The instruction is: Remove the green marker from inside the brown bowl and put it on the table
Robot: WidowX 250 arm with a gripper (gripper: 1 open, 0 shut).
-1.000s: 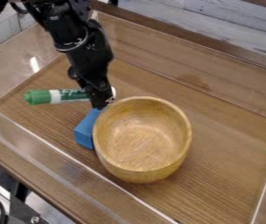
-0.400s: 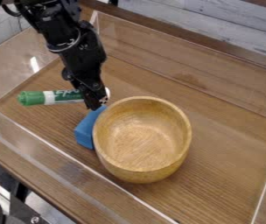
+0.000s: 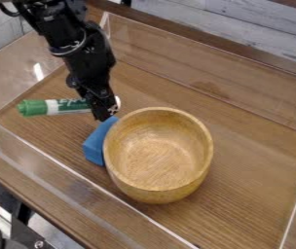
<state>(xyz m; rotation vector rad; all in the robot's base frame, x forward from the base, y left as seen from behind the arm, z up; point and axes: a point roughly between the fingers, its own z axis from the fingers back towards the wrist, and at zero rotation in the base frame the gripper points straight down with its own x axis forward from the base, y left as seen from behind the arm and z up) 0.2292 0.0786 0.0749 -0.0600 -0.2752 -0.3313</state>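
Observation:
The green marker (image 3: 54, 107) has a green barrel with white lettering and a green cap. It hangs level, left of the brown bowl (image 3: 159, 153), cap pointing left. My gripper (image 3: 101, 104) is shut on the marker's right end, just above the table (image 3: 229, 97). The wooden bowl sits to the lower right of the gripper and looks empty inside. Whether the marker touches the tabletop I cannot tell.
A blue block (image 3: 100, 143) lies against the bowl's left side, directly below the gripper. Clear acrylic walls (image 3: 59, 185) edge the tabletop at the front and sides. The black arm (image 3: 66, 39) reaches in from the upper left.
The gripper and marker have shifted left and slightly up, away from the bowl. The bowl and blue block have stayed put.

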